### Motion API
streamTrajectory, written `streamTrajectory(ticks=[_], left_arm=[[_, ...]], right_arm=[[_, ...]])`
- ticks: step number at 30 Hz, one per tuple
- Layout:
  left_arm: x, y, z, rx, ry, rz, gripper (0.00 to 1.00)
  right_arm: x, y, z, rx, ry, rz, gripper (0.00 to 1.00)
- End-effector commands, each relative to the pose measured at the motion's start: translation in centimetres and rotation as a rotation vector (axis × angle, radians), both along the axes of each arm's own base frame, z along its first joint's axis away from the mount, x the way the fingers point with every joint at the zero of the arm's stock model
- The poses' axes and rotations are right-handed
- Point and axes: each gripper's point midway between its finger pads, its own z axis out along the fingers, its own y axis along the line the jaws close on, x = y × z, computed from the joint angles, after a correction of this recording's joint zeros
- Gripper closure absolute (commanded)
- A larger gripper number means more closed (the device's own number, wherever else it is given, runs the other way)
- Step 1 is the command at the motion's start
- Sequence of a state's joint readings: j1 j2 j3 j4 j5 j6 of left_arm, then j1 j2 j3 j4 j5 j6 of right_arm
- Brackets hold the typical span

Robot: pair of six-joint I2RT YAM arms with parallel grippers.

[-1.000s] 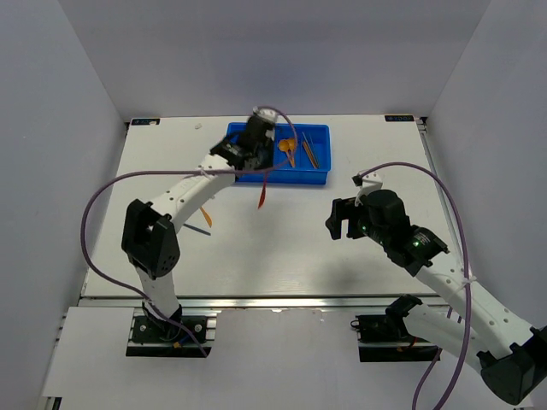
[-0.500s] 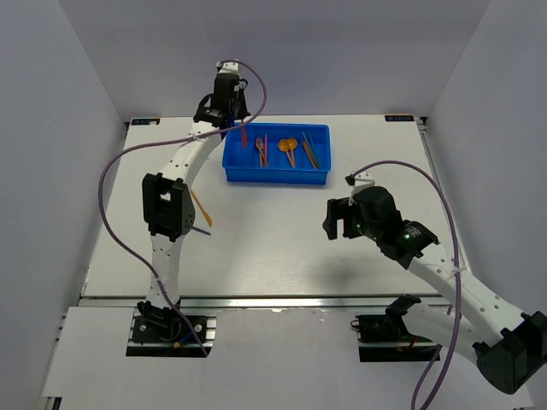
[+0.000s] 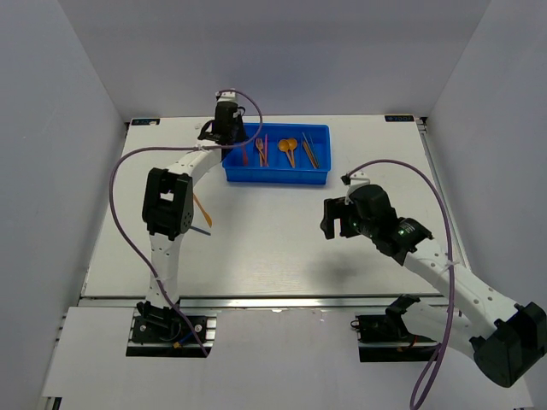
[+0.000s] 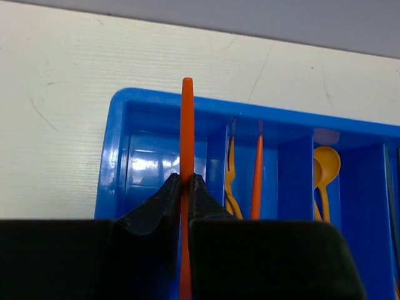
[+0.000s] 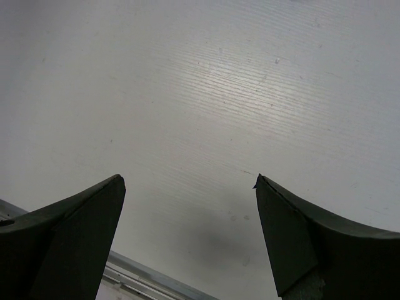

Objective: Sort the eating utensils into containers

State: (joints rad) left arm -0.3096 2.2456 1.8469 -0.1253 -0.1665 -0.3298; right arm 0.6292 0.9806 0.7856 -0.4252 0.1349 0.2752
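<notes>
Left gripper (image 4: 185, 182) pinches thin orange stick (image 4: 187, 119). Stick hangs over left end slot of blue tray (image 4: 117, 144). Fork (image 4: 230, 178) in next slot, spoons (image 4: 327, 164) further right. Right gripper (image 5: 187, 187) spread wide over table (image 5: 219, 81), holds nothing. Orange utensil (image 3: 202, 209) lies on table, apart from tray.

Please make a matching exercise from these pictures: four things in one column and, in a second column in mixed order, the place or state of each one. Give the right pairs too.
Column 1
1. left gripper
2. right gripper
3. orange spoons
4. orange fork

Column 2
A. in the blue tray's third compartment from the left
B. open above the white table
C. in the tray's second compartment from the left
D. shut on a thin orange utensil

Pairs: 1-D, 2-B, 3-A, 4-C
</notes>
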Motion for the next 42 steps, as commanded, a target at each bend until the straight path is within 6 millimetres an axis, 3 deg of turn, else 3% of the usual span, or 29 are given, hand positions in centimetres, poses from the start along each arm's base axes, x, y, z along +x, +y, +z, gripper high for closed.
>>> streamTrajectory(ticks=[1, 3, 4, 5, 8, 10, 12, 14, 15, 18, 20, 22, 33, 38, 42], left_arm=[[0.0, -0.7, 5.6, -0.074, -0.117, -0.014, 1.00], [-0.3, -0.8, 5.3, -0.098, -0.108, -0.014, 0.93], [-0.4, -0.8, 5.5, -0.104, -0.110, -0.009, 0.85], [-0.7, -0.7, 5.8, -0.112, -0.111, -0.004, 0.69], [-1.3, 0.0, 7.7, -0.127, -0.140, 0.035, 0.48], [-1.5, 0.7, 8.0, -0.121, -0.151, 0.068, 0.47], [-2.7, 1.7, 12.0, -0.142, -0.213, 0.099, 0.43], [-3.6, 3.0, 13.4, -0.138, -0.229, 0.158, 0.37], [-4.5, 3.6, 14.7, -0.139, -0.243, 0.178, 0.24], [-5.8, 4.3, 14.9, -0.124, -0.227, 0.195, 0.21], [-6.9, 4.9, 14.4, -0.099, -0.178, 0.206, 0.18], [-8.5, 5.9, 13.2, -0.060, -0.104, 0.237, 0.02], [-18.5, 11.9, 3.8, -0.029, 0.164, 0.567, 0.02], [-19.8, 13.7, 0.4, -0.009, 0.229, 0.651, 0.08], [-18.5, 14.7, -2.8, -0.035, 0.307, 0.640, 0.16]], right_arm=[[1.3, 0.8, 2.4, 0.036, -0.075, 0.013, 0.11], [1.3, 1.0, 2.2, 0.036, -0.068, 0.018, 0.11], [1.3, 1.0, 2.3, 0.037, -0.068, 0.019, 0.11], [1.3, 1.0, 2.3, 0.038, -0.068, 0.019, 0.11], [1.2, 1.0, 2.5, 0.041, -0.071, 0.021, 0.11], [1.2, 0.9, 2.6, 0.043, -0.076, 0.019, 0.11], [1.2, 0.9, 2.7, 0.044, -0.078, 0.019, 0.11], [1.2, 0.9, 2.7, 0.046, -0.079, 0.019, 0.11], [1.2, 1.0, 2.7, 0.048, -0.079, 0.023, 0.11], [1.1, 1.2, 2.6, 0.057, -0.079, 0.028, 0.11], [1.1, 1.4, 2.4, 0.063, -0.071, 0.033, 0.11], [1.0, 1.4, 2.4, 0.067, -0.069, 0.032, 0.11], [0.3, 1.6, 1.8, 0.082, -0.050, 0.055, 0.11], [0.0, 1.8, 2.1, 0.110, -0.055, 0.063, 0.11], [-0.1, 2.0, 2.1, 0.117, -0.048, 0.071, 0.11]])
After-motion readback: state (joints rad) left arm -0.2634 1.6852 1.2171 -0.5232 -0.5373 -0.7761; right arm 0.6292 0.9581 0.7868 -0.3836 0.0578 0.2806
